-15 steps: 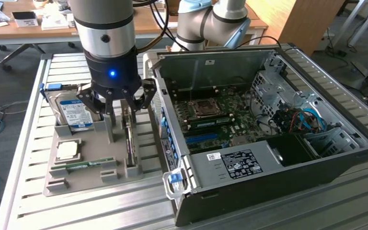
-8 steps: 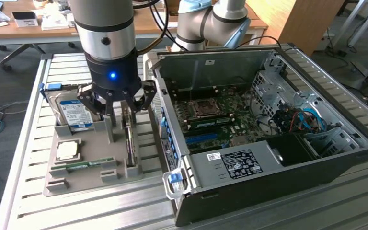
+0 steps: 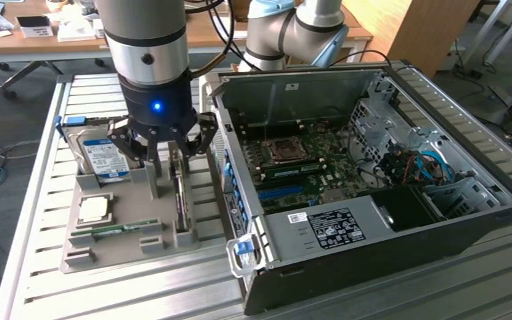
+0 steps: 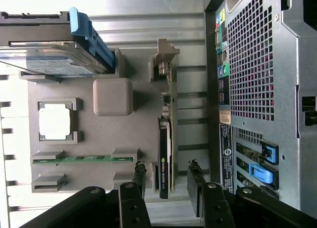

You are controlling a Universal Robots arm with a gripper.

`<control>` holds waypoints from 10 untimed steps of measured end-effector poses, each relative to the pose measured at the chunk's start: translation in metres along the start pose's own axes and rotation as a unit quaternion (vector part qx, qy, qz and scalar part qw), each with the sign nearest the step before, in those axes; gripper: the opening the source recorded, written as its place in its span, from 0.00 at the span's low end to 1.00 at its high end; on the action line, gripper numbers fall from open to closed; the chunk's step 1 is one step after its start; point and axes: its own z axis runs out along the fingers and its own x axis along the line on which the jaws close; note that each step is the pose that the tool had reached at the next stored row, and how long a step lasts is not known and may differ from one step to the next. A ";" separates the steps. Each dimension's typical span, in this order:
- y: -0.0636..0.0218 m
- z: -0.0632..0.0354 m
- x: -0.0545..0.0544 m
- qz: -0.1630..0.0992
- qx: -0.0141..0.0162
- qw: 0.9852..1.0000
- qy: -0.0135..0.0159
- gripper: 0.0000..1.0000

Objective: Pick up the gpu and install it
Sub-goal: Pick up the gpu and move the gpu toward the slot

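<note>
The gpu (image 4: pixel 166 139) stands on edge in a slot of the grey holder (image 4: pixel 84 89), a thin card with a dark face and a silvery bracket at one end. In the exterior view the gpu (image 3: pixel 181 197) is a narrow upright strip next to the computer case (image 3: pixel 469 220). My gripper (image 3: pixel 169 159) hangs directly over it, open. In the wrist view my gripper (image 4: pixel 166 166) has one finger on each side of the card's dark end, with a gap on both sides. Nothing is held.
The holder (image 3: pixel 131 243) also carries a hard drive (image 3: pixel 105 157) with a blue-white label, a square processor (image 3: pixel 93 209) and a green memory stick (image 3: pixel 118 229). The open case shows its motherboard (image 3: pixel 301 167) to the exterior view's right. A metal slatted table (image 3: pixel 149 293) lies beneath.
</note>
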 end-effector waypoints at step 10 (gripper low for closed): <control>-0.0002 0.0053 0.000 0.000 0.000 1.000 0.000 0.47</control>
